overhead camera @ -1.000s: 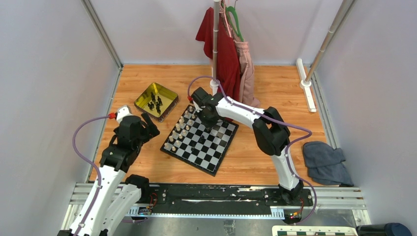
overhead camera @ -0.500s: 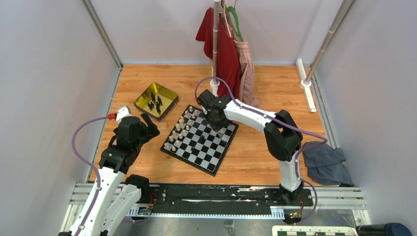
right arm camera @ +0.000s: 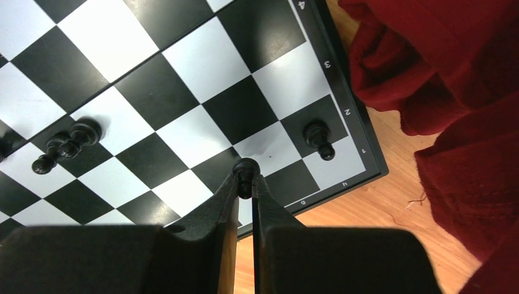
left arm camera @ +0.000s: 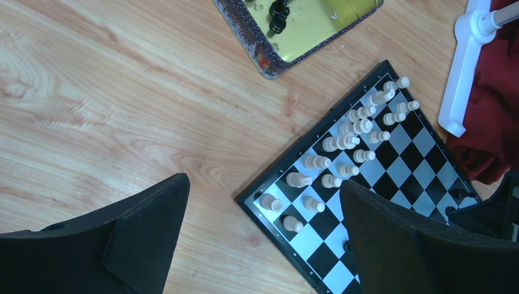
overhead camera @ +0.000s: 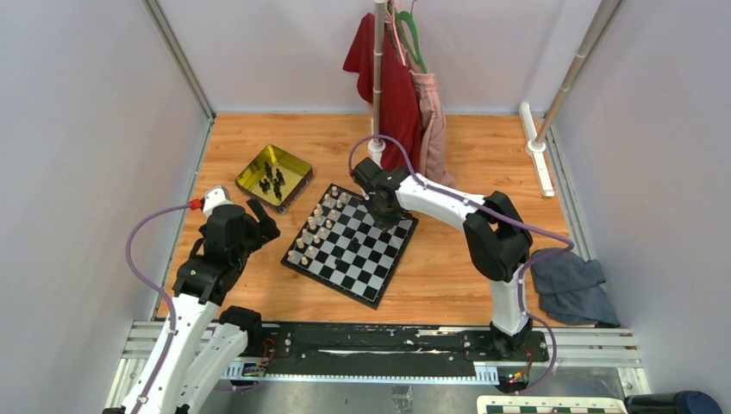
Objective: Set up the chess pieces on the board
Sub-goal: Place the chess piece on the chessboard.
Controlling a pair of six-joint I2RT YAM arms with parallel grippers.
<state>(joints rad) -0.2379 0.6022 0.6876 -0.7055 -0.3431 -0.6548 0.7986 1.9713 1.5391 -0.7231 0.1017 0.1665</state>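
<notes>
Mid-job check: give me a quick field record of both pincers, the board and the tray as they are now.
right pincer: shut on a black piece, over the board near its corner
left pincer: open, empty, off the board
black on board: one standing piece by the corner, others further in
white pieces: two rows along one edge
gold tray: black pieces left inside
</notes>
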